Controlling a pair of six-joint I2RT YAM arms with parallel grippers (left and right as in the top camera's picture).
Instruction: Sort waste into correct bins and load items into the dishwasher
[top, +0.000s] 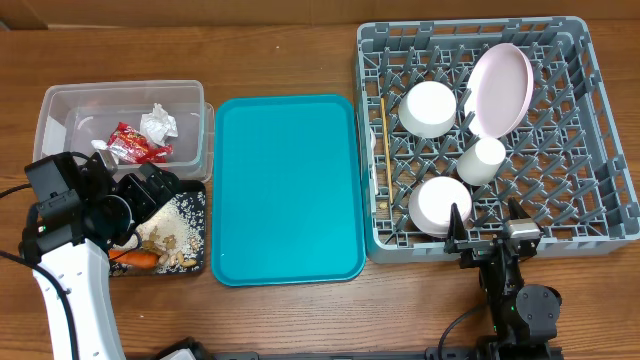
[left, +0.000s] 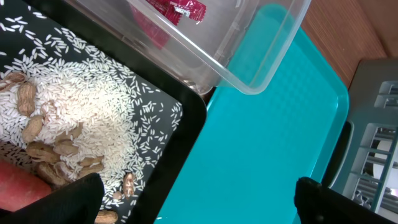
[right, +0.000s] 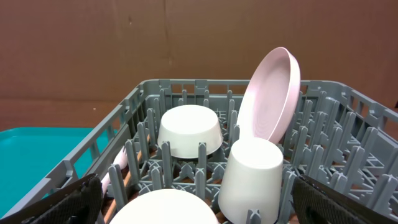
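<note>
My left gripper (top: 150, 195) and right gripper (top: 487, 240) gape empty | wrapper (top: 135, 147), paper (top: 158, 123) in clear tub (top: 60, 105); rice (top: 180, 215), carrot (top: 135, 258) in black tray (top: 200, 200) | plate (top: 502, 88), bowls (top: 428, 108), cup (top: 480, 160), chopstick (top: 383, 140) in dish rack (top: 600, 200) | job looks done; fork unseen.

Bare teal tray (top: 288, 190) gives room; bowls (top: 428, 108) crowd the rack (top: 590, 130).

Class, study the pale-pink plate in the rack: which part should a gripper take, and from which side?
Likely the plate by its top rim, from above, a finger on each face. It stands on edge in the rack, leaning, so its thin upper rim is free while pegs and the cup crowd its base.
</note>
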